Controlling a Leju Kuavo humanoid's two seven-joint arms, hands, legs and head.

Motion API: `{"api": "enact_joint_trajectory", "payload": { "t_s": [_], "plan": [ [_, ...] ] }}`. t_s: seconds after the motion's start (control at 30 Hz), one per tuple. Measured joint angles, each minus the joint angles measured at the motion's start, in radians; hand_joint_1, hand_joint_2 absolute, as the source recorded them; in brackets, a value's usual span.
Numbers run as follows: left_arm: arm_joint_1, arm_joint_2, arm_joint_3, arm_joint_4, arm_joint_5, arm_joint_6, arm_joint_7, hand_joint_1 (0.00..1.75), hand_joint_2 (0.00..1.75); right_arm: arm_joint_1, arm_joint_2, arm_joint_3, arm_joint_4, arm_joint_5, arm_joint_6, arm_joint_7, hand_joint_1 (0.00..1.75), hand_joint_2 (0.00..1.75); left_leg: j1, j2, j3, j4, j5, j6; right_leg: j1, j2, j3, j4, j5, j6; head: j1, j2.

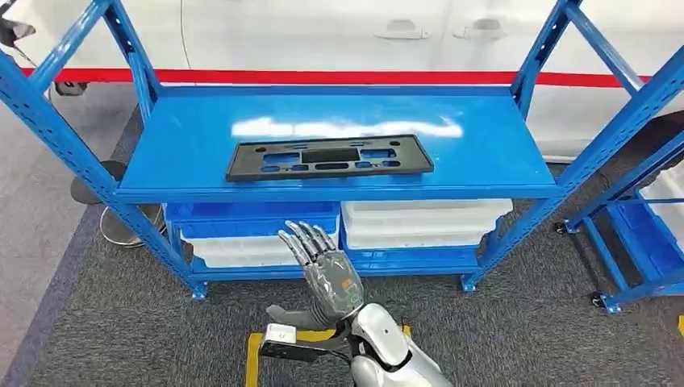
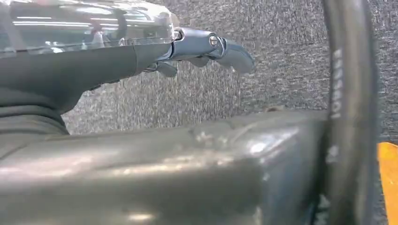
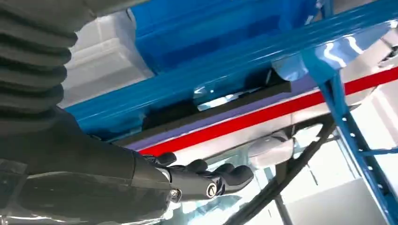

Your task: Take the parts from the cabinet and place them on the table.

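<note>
Black plastic, flat and long with several cut-out slots, the part (image 1: 329, 157) is lying on the blue top shelf (image 1: 484, 149) of the cabinet (image 1: 97, 173), beyond and above the right hand (image 1: 323, 270) and well apart from it. Nothing is touching the part. From the right wrist view its dark edge (image 3: 225, 110) is showing along the underside line of the shelf, past the hand's fingers (image 3: 220, 176).

That right hand is reaching up in front of the cabinet's lower level, fingers spread apart and extended, gripping nothing. Just behind its fingertips, white bins (image 1: 423, 222) and a blue bin (image 1: 250, 218) are sitting on the lower shelf.

Beside the robot's own body, the left hand (image 2: 202, 49) is hanging over grey carpet (image 2: 281, 70), its fingers stretched out loosely and holding nothing.

Grey carpet (image 1: 524, 330) is spreading under the cabinet, with a yellow floor marking (image 1: 254, 359) lying just beneath the right arm. Behind the cabinet, a white car body (image 1: 323, 32) with a red stripe (image 1: 323, 77) is standing. To the right of the hand, further blue racking (image 1: 637, 234) is standing on small wheels.
</note>
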Motion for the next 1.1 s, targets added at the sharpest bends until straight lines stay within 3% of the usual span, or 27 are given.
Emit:
{"api": "enact_joint_trajectory", "payload": {
  "t_s": [0.03, 0.07, 0.1, 0.17, 0.2, 0.23, 0.3, 0.33, 0.37, 0.4, 0.47, 0.5, 0.53, 0.57, 0.6, 0.67, 0.7, 0.73, 0.83, 0.9, 0.93, 0.97, 1.03, 1.07, 1.1],
  "plan": [
    [0.000, 0.000, 0.004, 0.000, -0.001, -0.003, 0.000, 0.00, 0.00, 0.001, 0.000, -0.006, 0.007, 0.012, -0.009, 0.008, 0.00, 1.75, -0.004, 0.000, 0.000, 0.000, 0.000, 0.001, 0.003, 0.000, -0.012, 0.018, 0.006, -0.003, 0.000, 0.000],
    [0.000, 0.000, 0.007, 0.000, -0.003, -0.006, 0.000, 0.00, 0.00, 0.002, 0.000, -0.015, 0.013, 0.024, -0.020, 0.016, 0.00, 1.75, -0.009, -0.002, 0.001, 0.000, -0.001, 0.002, 0.007, 0.000, -0.003, -0.010, 0.036, -0.011, 0.000, 0.000],
    [0.000, 0.000, 0.008, 0.000, -0.005, -0.007, 0.000, 0.00, 0.00, 0.001, 0.000, -0.024, 0.018, 0.035, -0.031, 0.021, 0.00, 1.75, -0.013, -0.003, 0.002, 0.000, -0.001, 0.002, 0.013, 0.001, 0.025, -0.070, 0.077, -0.022, 0.000, 0.000],
    [-0.001, -0.001, 0.009, 0.000, -0.008, -0.013, 0.000, 0.00, 0.00, -0.004, 0.000, -0.050, 0.031, 0.070, -0.064, 0.049, 0.00, 1.75, -0.019, -0.006, 0.006, -0.001, -0.002, 0.003, 0.031, 0.002, 0.108, -0.243, 0.159, -0.059, 0.000, 0.000],
    [-0.001, -0.007, 0.010, 0.001, -0.011, -0.016, -0.001, 0.00, 0.00, -0.006, 0.000, -0.067, 0.037, 0.081, -0.073, 0.054, 0.00, 1.75, -0.023, -0.005, 0.003, -0.001, -0.001, 0.002, 0.033, -0.003, 0.120, -0.270, 0.142, -0.070, 0.000, 0.000],
    [-0.002, -0.005, 0.013, 0.001, -0.012, -0.016, -0.001, 0.00, 0.00, -0.006, 0.000, -0.085, 0.041, 0.090, -0.084, 0.054, 0.00, 1.75, -0.019, -0.005, 0.000, 0.000, 0.000, -0.001, 0.038, -0.005, 0.119, -0.281, 0.150, -0.065, 0.000, 0.000],
    [-0.002, -0.005, 0.018, 0.001, -0.014, -0.019, -0.003, 0.00, 0.00, -0.005, 0.000, -0.119, 0.051, 0.106, -0.088, 0.051, 0.00, 1.75, -0.015, -0.003, 0.001, -0.005, 0.003, -0.009, 0.041, -0.003, 0.117, -0.282, 0.152, -0.065, 0.000, 0.000],
    [-0.002, -0.005, 0.022, 0.001, -0.014, -0.026, -0.003, 0.00, 0.00, -0.004, 0.000, -0.133, 0.054, 0.121, -0.088, 0.051, 0.00, 1.75, -0.017, -0.002, 0.004, -0.009, 0.004, -0.015, 0.038, -0.003, 0.122, -0.294, 0.157, -0.066, 0.000, 0.000],
    [-0.003, -0.003, 0.027, 0.000, -0.014, -0.033, -0.005, 0.00, 0.00, 0.000, 0.004, -0.149, 0.055, 0.141, -0.088, 0.050, 0.00, 1.75, -0.018, 0.001, 0.002, 0.003, -0.007, -0.019, 0.023, -0.009, 0.135, -0.313, 0.167, -0.060, 0.000, 0.000],
    [-0.003, -0.005, 0.031, 0.000, -0.015, -0.039, -0.009, 0.00, 0.00, 0.002, 0.006, -0.166, 0.055, 0.155, -0.090, 0.048, 0.00, 1.75, -0.019, 0.003, -0.010, 0.033, -0.030, -0.024, 0.022, -0.007, 0.140, -0.322, 0.169, -0.064, 0.000, 0.000],
    [-0.004, -0.003, 0.039, 0.000, -0.013, -0.047, -0.009, 0.00, 0.00, 0.010, 0.011, -0.207, 0.055, 0.174, -0.092, 0.041, 0.00, 1.75, -0.012, 0.003, -0.076, 0.177, -0.104, -0.035, 0.022, -0.012, 0.142, -0.322, 0.169, -0.065, 0.000, 0.000],
    [-0.003, -0.002, 0.043, 0.000, -0.013, -0.048, -0.009, 0.00, 0.00, 0.017, 0.011, -0.226, 0.055, 0.175, -0.092, 0.041, 0.00, 1.75, -0.008, 0.003, -0.109, 0.244, -0.128, -0.041, 0.022, -0.013, 0.142, -0.321, 0.167, -0.064, 0.000, 0.000],
    [-0.002, -0.001, 0.046, 0.000, -0.012, -0.049, -0.009, 0.00, 0.00, 0.022, 0.011, -0.239, 0.056, 0.176, -0.092, 0.041, 0.00, 1.75, -0.005, 0.003, -0.131, 0.284, -0.130, -0.046, 0.020, -0.012, 0.141, -0.321, 0.159, -0.063, 0.000, 0.000],
    [-0.001, 0.000, 0.051, 0.000, -0.013, -0.050, -0.009, 0.00, 0.00, 0.026, 0.011, -0.249, 0.056, 0.177, -0.092, 0.040, 0.00, 1.75, -0.001, 0.004, -0.127, 0.271, -0.107, -0.050, 0.018, -0.012, 0.143, -0.318, 0.156, -0.059, 0.000, 0.000],
    [-0.001, 0.000, 0.054, 0.000, -0.014, -0.050, -0.009, 0.00, 0.00, 0.030, 0.012, -0.256, 0.056, 0.176, -0.092, 0.038, 0.00, 1.75, 0.003, 0.005, -0.098, 0.213, -0.067, -0.054, 0.015, -0.012, 0.147, -0.315, 0.151, -0.054, 0.000, 0.000],
    [-0.003, 0.000, 0.056, 0.000, -0.022, -0.050, -0.009, 0.00, 0.00, 0.031, 0.015, -0.268, 0.056, 0.174, -0.092, 0.031, 0.00, 1.75, 0.010, 0.010, -0.008, 0.039, 0.015, -0.059, 0.010, -0.011, 0.155, -0.302, 0.137, -0.043, 0.000, 0.000],
    [-0.005, -0.001, 0.056, 0.000, -0.023, -0.050, -0.006, 0.00, 0.00, 0.031, 0.017, -0.275, 0.056, 0.174, -0.092, 0.028, 0.00, 1.75, 0.006, 0.011, 0.010, 0.010, -0.014, -0.057, 0.015, -0.012, 0.154, -0.297, 0.130, -0.034, 0.000, 0.000],
    [-0.007, -0.001, 0.056, 0.000, -0.024, -0.051, -0.004, 0.00, 0.00, 0.030, 0.018, -0.279, 0.056, 0.174, -0.092, 0.027, 0.00, 1.75, 0.001, 0.006, 0.014, -0.002, -0.018, -0.038, 0.017, -0.011, 0.151, -0.290, 0.123, -0.027, 0.000, 0.000],
    [-0.003, -0.001, 0.057, 0.000, -0.032, -0.051, 0.000, 0.00, 0.00, 0.032, 0.023, -0.283, 0.056, 0.179, -0.093, 0.027, 0.00, 1.75, 0.001, 0.004, 0.018, -0.003, -0.028, -0.012, 0.016, -0.010, 0.159, -0.284, 0.127, -0.011, 0.000, 0.000],
    [-0.003, -0.001, 0.058, 0.000, -0.035, -0.052, 0.000, 0.00, 0.00, 0.031, 0.024, -0.285, 0.055, 0.187, -0.094, 0.027, 0.00, 1.75, 0.003, 0.002, 0.043, -0.008, -0.036, 0.003, 0.010, -0.008, 0.141, -0.234, 0.115, -0.004, 0.000, 0.000],
    [-0.005, -0.001, 0.058, 0.000, -0.035, -0.054, 0.000, 0.00, 0.00, 0.029, 0.025, -0.288, 0.055, 0.191, -0.094, 0.028, 0.00, 1.75, 0.003, 0.002, 0.049, -0.008, -0.041, 0.006, 0.010, -0.008, 0.104, -0.176, 0.095, 0.000, 0.000, 0.000],
    [-0.006, -0.001, 0.058, 0.000, -0.036, -0.055, 0.000, 0.00, 0.00, 0.031, 0.026, -0.290, 0.055, 0.192, -0.095, 0.030, 0.00, 1.75, 0.002, 0.002, 0.056, -0.008, -0.049, 0.008, 0.010, -0.008, 0.048, -0.094, 0.068, 0.004, 0.000, 0.000],
    [-0.004, -0.001, 0.058, 0.000, -0.042, -0.059, 0.000, 0.00, 0.00, 0.041, 0.025, -0.294, 0.056, 0.193, -0.095, 0.032, 0.00, 1.75, 0.000, 0.000, 0.075, -0.008, -0.068, 0.009, 0.010, -0.007, -0.046, 0.010, 0.045, 0.004, 0.000, 0.000],
    [-0.002, -0.001, 0.058, 0.000, -0.042, -0.060, 0.001, 0.00, 0.00, 0.046, 0.025, -0.295, 0.056, 0.194, -0.095, 0.032, 0.00, 1.75, -0.001, -0.002, 0.090, -0.008, -0.079, 0.009, 0.010, -0.007, -0.069, 0.010, 0.055, 0.001, 0.000, 0.000],
    [-0.001, -0.001, 0.058, 0.000, -0.043, -0.060, 0.002, 0.00, 0.00, 0.048, 0.025, -0.297, 0.056, 0.194, -0.095, 0.032, 0.00, 1.75, -0.002, -0.004, 0.108, -0.008, -0.092, 0.008, 0.012, -0.006, -0.071, -0.029, 0.084, -0.005, 0.000, 0.000]
  ]
}}
